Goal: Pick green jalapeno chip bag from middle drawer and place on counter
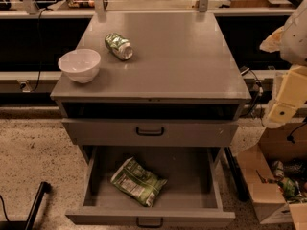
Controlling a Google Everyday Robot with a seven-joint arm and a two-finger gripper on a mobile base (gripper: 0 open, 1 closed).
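The green jalapeno chip bag (138, 181) lies flat and skewed on the bare grey floor of the middle drawer (192, 176). That drawer is pulled far out at the bottom of the view, with its handle at the lower edge. The counter (182, 61) is the grey top of the cabinet above it. My gripper (284, 110) shows as a cream-coloured part of the arm at the right edge. It is beside the cabinet well above counter height, up and to the right of the bag and well apart from it.
A white bowl (79, 65) stands on the counter's left front. A green-and-silver can (118, 46) lies on its side behind it. The shallower drawer (149, 131) above is shut. A cardboard box (268, 186) of items sits on the floor at right, and a black bar (37, 205) at lower left.
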